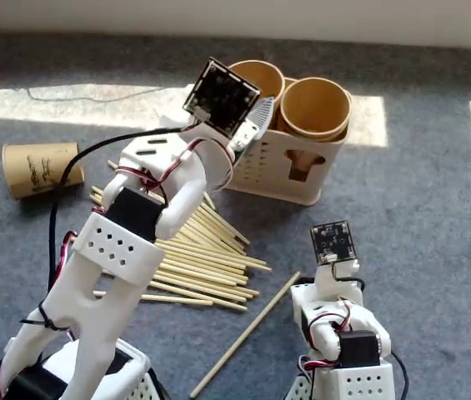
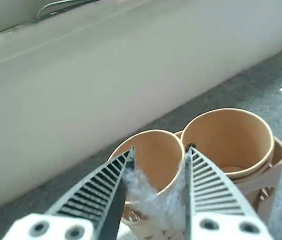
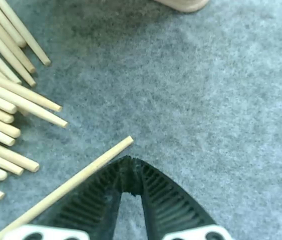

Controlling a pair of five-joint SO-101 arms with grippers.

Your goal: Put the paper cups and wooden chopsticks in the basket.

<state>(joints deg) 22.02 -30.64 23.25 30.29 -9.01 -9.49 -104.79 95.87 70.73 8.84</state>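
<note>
Left claw (image 2: 159, 149) agape above basket (image 1: 289, 175) rim

1 basket (image 1: 289, 171); 2 upright cups (image 1: 314, 107) inside; 2 cups (image 1: 42, 167) outside; 1 stray chopstick (image 1: 243, 335); chopstick pile (image 1: 193, 258) uncountable.

Both arms are white printed shells over black servo blocks (image 1: 135, 212). The left arm (image 1: 110, 275) has rows of small vent holes (image 1: 114, 243) on its long link. Red, white and black wires (image 1: 164, 171) loop along it, and a thick black cable (image 1: 67, 179) runs beside it. The right arm (image 1: 345, 337) has the same holes and red-and-black wires. Each wrist carries a square black camera board (image 1: 222, 96). The left gripper (image 2: 160, 149) has grey and the right gripper (image 3: 131, 160) black, ribbed, tapering fingers (image 2: 101, 190) on white mounts with round screws (image 2: 39, 228).
</note>
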